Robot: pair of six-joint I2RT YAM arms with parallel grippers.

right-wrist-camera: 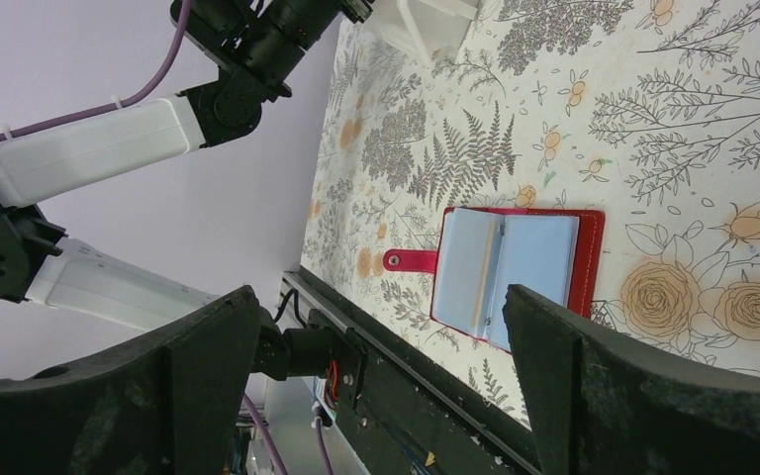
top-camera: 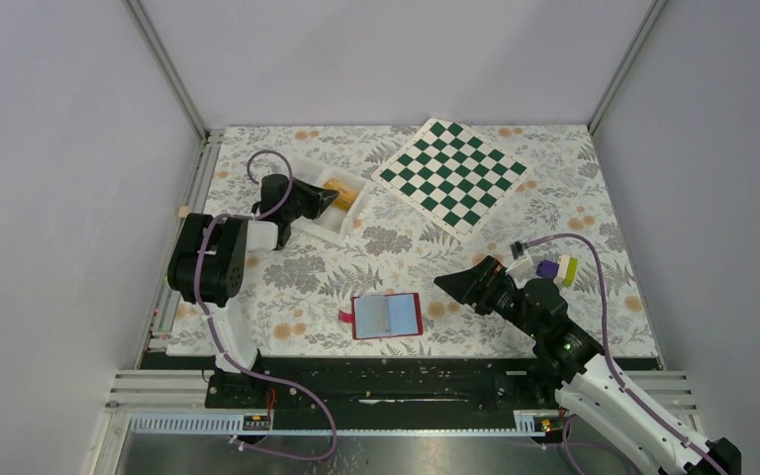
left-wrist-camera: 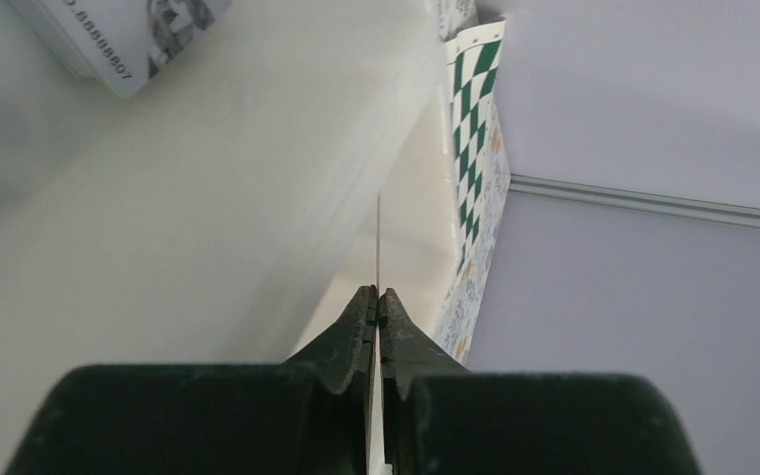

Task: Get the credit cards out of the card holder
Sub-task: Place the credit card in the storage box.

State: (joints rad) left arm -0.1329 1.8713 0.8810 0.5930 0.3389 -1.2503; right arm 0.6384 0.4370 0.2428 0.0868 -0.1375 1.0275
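The card holder (top-camera: 387, 316), a red wallet, lies open near the table's front edge with its pale blue inside up and its red tab to the left. It also shows in the right wrist view (right-wrist-camera: 515, 272). My left gripper (top-camera: 327, 200) reaches into the white tray (top-camera: 309, 168) and is shut on a thin credit card seen edge-on (left-wrist-camera: 378, 233) between its jaws (left-wrist-camera: 377, 293). Orange-yellow card (top-camera: 342, 194) shows in the tray at the fingertips. Another card with printed digits (left-wrist-camera: 124, 40) lies in the tray. My right gripper (top-camera: 452, 282) is open and empty, right of the wallet.
A green-and-white chessboard (top-camera: 452, 176) lies at the back centre. Small purple, green and white objects (top-camera: 552, 267) sit at the right beside my right arm. The enclosure walls close in on the left, back and right.
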